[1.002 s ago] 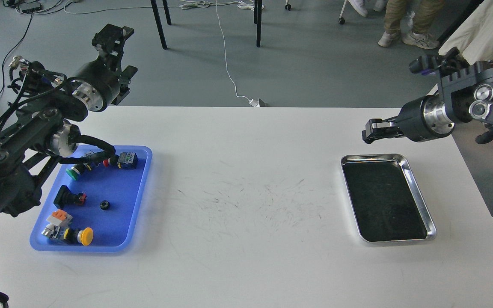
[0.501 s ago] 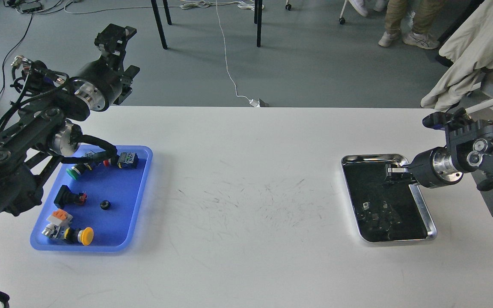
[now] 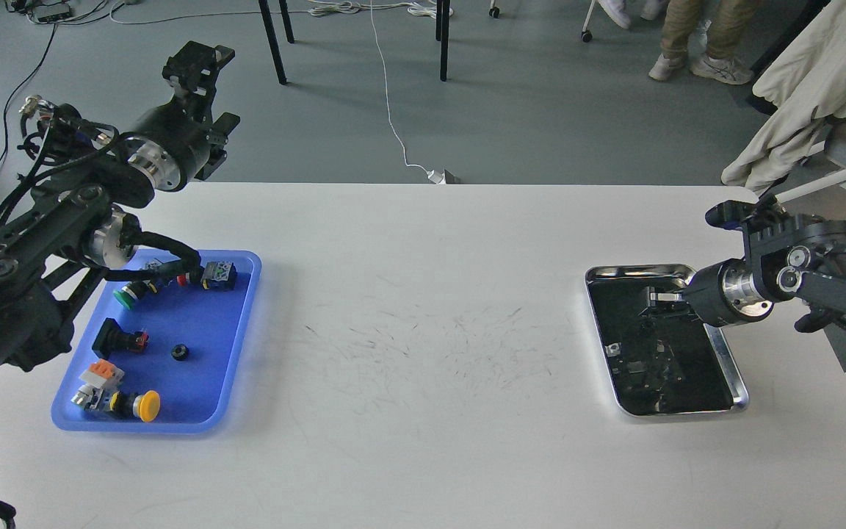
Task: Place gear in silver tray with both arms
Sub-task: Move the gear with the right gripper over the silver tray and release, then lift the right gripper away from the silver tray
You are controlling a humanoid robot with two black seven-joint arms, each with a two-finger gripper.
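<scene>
The gear (image 3: 180, 352) is at my right gripper, being let go low over the silver tray; a small black toothed ring lies in the blue plastic tray (image 3: 236, 345) at the left, apart from the other parts. The silver tray (image 3: 736, 375) lies at the right, and its dark bottom mirrors my right arm. My right gripper (image 3: 655, 300) hangs low over the tray's far half; it is small and dark against the tray, so its fingers cannot be told apart. My left gripper (image 3: 203, 81) is raised beyond the table's far left edge, well above and behind the blue tray, with its fingers spread and empty.
The blue tray also holds push buttons with green (image 3: 125, 297) and yellow (image 3: 147, 405) caps, a black switch (image 3: 116, 339) and an orange-topped part (image 3: 102, 373). A black cable (image 3: 166, 253) from my left arm droops over its far end. The white table (image 3: 423, 441) is scuffed in the middle.
My right arm has come down from above the silver tray's far edge to low over the tray, then shifted slightly left. The left arm has barely moved.
</scene>
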